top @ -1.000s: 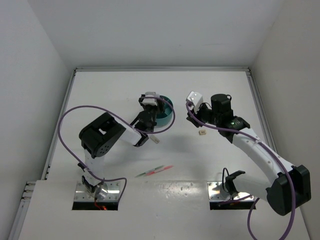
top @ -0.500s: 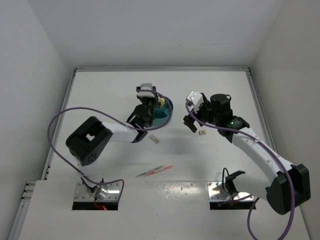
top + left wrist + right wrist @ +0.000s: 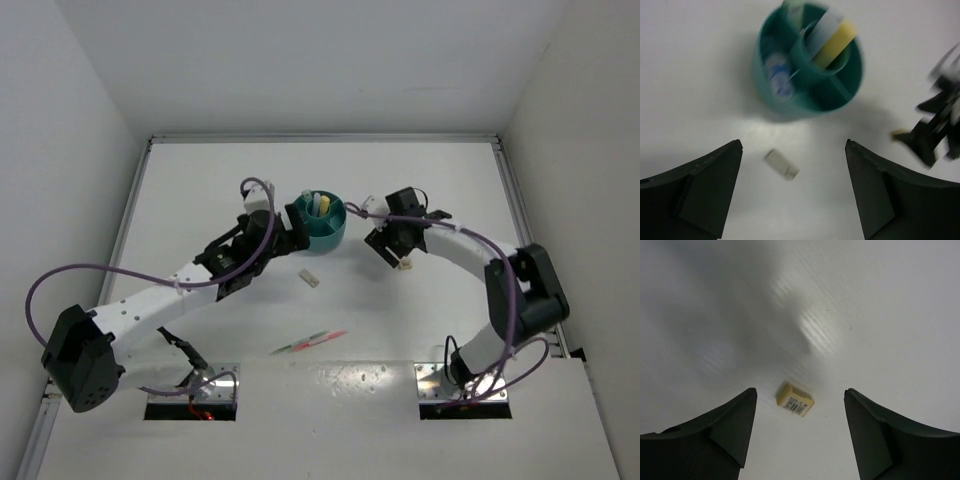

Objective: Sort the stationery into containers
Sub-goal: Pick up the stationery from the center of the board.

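Note:
The teal bowl (image 3: 322, 236) (image 3: 771, 100) holds a yellow marker (image 3: 835, 42) and a pale stick in its central cup, plus a blue item (image 3: 779, 80) in a ring compartment. My left gripper (image 3: 288, 240) (image 3: 794, 146) is open just left of the bowl. A pale eraser (image 3: 310, 279) (image 3: 782, 164) lies on the table between its fingers, untouched. My right gripper (image 3: 387, 248) (image 3: 800, 391) hangs open over a beige eraser (image 3: 405, 264) (image 3: 795, 399) with a barcode label. A green and a pink-red pen (image 3: 308, 342) lie near the front.
White walls enclose the table on three sides. The right gripper's dark fingers (image 3: 935, 125) show at the right edge of the left wrist view, close to the bowl. Both arm bases sit at the near edge.
The left arm has swung its elbow out to the left, high above the table; its gripper drew back from over the bowl and opened wide. The right arm swung round, its gripper staying over the beige eraser.

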Tool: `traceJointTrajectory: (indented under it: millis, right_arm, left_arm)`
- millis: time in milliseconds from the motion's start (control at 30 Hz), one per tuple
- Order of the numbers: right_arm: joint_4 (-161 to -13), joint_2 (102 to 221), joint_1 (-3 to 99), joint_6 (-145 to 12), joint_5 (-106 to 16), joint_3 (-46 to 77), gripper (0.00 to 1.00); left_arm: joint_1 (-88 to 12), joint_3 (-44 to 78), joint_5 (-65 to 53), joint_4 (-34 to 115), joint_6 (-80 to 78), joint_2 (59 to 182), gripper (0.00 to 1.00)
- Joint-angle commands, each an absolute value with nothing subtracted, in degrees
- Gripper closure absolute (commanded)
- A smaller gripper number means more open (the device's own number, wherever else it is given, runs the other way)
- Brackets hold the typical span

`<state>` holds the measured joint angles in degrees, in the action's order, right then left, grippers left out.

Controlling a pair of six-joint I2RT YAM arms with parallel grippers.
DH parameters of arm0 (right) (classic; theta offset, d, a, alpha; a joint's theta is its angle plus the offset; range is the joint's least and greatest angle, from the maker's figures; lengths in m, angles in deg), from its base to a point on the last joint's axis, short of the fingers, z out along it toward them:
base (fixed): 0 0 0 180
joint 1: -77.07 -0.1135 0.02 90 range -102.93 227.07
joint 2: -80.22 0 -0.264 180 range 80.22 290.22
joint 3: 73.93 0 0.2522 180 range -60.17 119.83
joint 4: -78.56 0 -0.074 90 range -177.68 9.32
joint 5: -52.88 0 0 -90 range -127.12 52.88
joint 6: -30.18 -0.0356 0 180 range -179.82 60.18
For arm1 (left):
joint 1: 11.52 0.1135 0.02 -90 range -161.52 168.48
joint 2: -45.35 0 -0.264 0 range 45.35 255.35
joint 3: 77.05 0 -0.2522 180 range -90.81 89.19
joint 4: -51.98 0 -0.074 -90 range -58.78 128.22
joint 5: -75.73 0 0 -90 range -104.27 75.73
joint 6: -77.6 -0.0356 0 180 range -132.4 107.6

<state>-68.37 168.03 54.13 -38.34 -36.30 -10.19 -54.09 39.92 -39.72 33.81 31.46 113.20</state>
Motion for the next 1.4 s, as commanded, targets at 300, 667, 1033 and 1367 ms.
traceJointTrajectory:
  millis: [300, 667, 1033, 1367]
  right_arm:
    - [-63.77, 182.7, 56.05, -55.33, -28.07, -0.4, 0.45]
    - [-59.39, 182.44, 60.19, -57.62, -33.25, -0.4, 0.48]
    - [-55.95, 183.14, 63.17, -58.15, -39.32, -0.4, 0.41]
    - [-54.37, 184.81, 64.32, -56.48, -42.48, -0.4, 0.59]
  left_arm:
    - [-53.27, 45.51, -32.64, 18.97, 30.41, 111.44, 0.14]
    - [-53.8, 46.04, -30.26, 18.97, 28.56, 109.86, 0.17]
    - [-54.33, 46.04, -29.74, 18.97, 28.03, 109.86, 0.17]
    - [-54.33, 46.04, -29.74, 18.97, 28.03, 109.86, 0.17]
